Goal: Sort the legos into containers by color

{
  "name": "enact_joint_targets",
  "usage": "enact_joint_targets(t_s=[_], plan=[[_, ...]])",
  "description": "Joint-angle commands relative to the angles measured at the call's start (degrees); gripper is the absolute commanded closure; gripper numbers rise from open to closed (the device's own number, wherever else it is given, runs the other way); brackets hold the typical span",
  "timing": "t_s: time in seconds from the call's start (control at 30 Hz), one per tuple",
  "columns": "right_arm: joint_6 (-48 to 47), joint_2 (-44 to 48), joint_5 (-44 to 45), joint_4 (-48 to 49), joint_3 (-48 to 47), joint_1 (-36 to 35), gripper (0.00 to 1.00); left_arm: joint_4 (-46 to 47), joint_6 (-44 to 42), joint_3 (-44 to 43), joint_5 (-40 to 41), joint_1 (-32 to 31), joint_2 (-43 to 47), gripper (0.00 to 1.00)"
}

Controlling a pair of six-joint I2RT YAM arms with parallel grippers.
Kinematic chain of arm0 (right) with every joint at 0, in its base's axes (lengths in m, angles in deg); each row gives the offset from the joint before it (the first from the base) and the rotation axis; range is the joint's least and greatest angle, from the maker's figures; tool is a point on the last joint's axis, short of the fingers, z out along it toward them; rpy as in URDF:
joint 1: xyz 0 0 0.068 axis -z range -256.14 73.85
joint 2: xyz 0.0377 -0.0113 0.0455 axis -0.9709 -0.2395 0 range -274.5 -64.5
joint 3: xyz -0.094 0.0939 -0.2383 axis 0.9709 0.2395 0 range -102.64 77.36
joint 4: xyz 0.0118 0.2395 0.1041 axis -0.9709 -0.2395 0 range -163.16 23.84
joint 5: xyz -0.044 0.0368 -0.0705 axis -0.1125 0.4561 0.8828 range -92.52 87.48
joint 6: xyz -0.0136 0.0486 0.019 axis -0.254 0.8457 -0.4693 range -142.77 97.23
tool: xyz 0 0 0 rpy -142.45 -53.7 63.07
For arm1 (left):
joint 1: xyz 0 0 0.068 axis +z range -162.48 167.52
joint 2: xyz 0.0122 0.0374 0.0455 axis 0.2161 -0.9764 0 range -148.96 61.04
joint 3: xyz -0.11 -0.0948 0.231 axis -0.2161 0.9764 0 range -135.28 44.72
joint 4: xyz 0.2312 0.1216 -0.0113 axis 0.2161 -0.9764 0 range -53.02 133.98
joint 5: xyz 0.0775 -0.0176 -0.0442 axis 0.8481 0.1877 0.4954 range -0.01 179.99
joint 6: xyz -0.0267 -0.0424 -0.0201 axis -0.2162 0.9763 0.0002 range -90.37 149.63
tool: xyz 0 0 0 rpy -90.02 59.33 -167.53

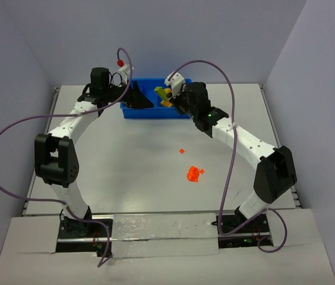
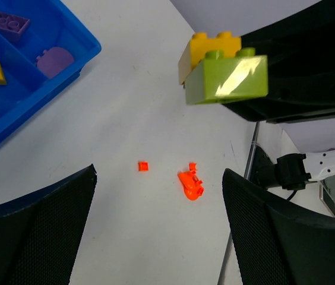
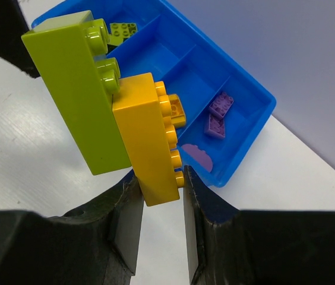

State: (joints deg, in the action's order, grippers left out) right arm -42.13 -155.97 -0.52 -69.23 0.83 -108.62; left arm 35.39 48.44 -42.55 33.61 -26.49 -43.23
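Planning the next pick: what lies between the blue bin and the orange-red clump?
Just one tiny orange-red piece between bin and clump; otherwise bare, clearest in the top view.

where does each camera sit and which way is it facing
Top external: above and behind the bases, looking down on the table; both arms show whole, reaching to the blue bin.
Left wrist: on the left arm, looking down between its open left fingers at the orange pieces.
Right wrist: on the right arm, looking past its right fingers, shut on the green and yellow stack, into the bin.
Shared: all three show the stack and the bin.
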Motion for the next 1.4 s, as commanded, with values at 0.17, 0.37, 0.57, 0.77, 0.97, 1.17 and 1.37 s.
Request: enact_joint_targets(t_s=[0.17, 0.37, 0.57, 0.77, 0.97, 1.17, 1.37], plan=[[-0.3, -2.0, -0.1, -1.5, -4.0, -1.9, 1.0, 5.6, 6.0, -6.6, -1.4, -0.8, -1.7, 0.05], [-1.4, -2.2, 0.0, -1.4, -4.4, -2.8, 1.0, 6.9, 7.7, -8.6, -1.9, -0.8, -3.5, 0.07], [-2.9, -1.9, 0.4, -1.5, -4.7, -4.1, 1.0, 6.4, 7.7, -9.0, -1.0, -0.9, -4.3, 0.2], [-3.0, -2.0, 1.9, -1.0, -4.9, -4.4, 1.0, 7.0, 8.2, -9.0, -2.9, -0.8, -4.3, 0.59], [-2.8, -3.3, 5.1, 1.7, -5.0, -4.2, 1.0, 2.6, 5.8, -8.6, -3.3, -0.6, -4.2, 1.0], [-1.4, -5.2, 6.8, 1.8, -7.9, -2.3, 1.0, -1.7, 2.3, -6.8, -3.8, 0.4, -2.9, 1.0], [-0.9, -6.5, 7.0, 1.6, -10.3, -0.6, 1.0, -9.7, -4.7, -6.3, 0.3, 0.9, -1.7, 1.0]])
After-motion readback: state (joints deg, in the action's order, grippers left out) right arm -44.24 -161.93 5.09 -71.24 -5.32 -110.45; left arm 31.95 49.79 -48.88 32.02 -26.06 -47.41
